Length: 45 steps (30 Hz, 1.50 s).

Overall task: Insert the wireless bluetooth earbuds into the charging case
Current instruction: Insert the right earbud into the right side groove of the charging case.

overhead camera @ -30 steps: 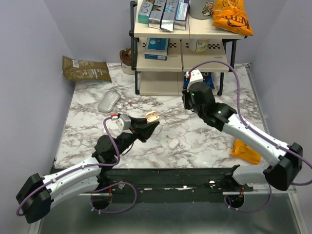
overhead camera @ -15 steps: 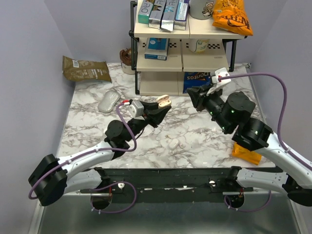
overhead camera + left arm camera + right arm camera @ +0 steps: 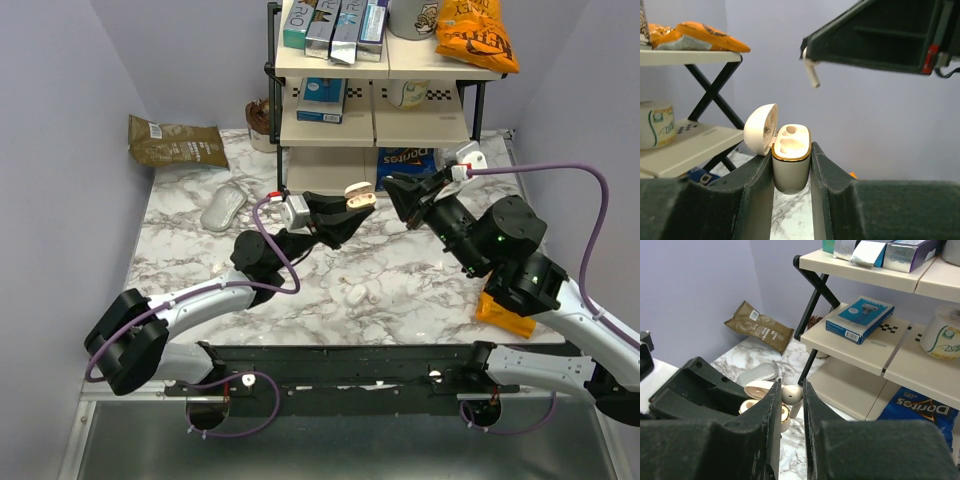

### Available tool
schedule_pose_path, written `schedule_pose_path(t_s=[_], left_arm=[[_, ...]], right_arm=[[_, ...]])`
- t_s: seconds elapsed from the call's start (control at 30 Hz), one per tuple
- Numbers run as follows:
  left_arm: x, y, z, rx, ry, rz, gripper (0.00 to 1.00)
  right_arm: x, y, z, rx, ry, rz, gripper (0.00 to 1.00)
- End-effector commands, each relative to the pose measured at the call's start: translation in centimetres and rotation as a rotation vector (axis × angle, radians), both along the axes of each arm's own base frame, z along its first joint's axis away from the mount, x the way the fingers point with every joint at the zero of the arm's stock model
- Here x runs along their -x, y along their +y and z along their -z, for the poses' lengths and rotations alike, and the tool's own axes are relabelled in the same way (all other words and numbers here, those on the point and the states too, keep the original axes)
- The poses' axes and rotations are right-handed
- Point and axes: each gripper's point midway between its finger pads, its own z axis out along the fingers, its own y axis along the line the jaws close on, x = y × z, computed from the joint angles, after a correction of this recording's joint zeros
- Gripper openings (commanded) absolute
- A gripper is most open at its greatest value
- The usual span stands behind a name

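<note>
My left claw [image 3: 350,201] is clamped on the body of the charging case [image 3: 790,159], held upright in the air in front of the shelf rack [image 3: 372,108] with its lid hinged open to the back and both wells showing. My right claw [image 3: 398,197] points at it from the right, close but not touching. It pinches one of the wireless bluetooth earbuds [image 3: 791,394] in a narrow gap, bulb between the fingers and white stem sticking out toward the open case. A second ago my left arm carried the case lower and nearer the front edge, and my right claw hung pointing down beside the rack. Both have since swung in, so earbud and case now face each other. The rack stands right behind the meeting point. On the marble table [image 3: 180,260] lie a brown bag [image 3: 175,142], a white mouse [image 3: 223,209] and an orange packet [image 3: 504,311]. A small pale piece [image 3: 357,294] lies below the claws.
</note>
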Motion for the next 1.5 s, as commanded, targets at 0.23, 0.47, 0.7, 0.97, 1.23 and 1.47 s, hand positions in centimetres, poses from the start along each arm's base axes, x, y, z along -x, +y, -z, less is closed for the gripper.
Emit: schedule_pose_path(t_s=[0.23,0.47,0.7,0.97,1.23,1.47], left_arm=[[1.1,-0.6,-3.0,0.031,-0.077,0.066,0.00],[0.4,-1.2,-2.4,0.001,-0.016,0.072,0.00],[0.5,-1.2,-2.5,0.005,-0.015,0.078,0.00],[0.7,-1.1,-2.8,0.018,-0.008,0.090,0.00],[0.6,-1.2,-2.5,0.014,0.025,0.097,0.00],[0.4,-1.4,-2.3,0.007,0.043,0.097,0.00]], right_arm=[[0.6,1.6,-0.5,0.001,-0.050,-0.068,0.01],[0.3,2.1,0.1,0.018,-0.047,-0.067,0.01],[-0.3,2.2,0.9,0.039,-0.042,-0.043,0.01],[-1.0,1.9,2.0,0.066,-0.038,0.000,0.01],[-1.6,1.1,1.8,0.042,-0.061,0.053,0.01],[-2.0,0.5,1.9,0.044,-0.080,0.099,0.01]])
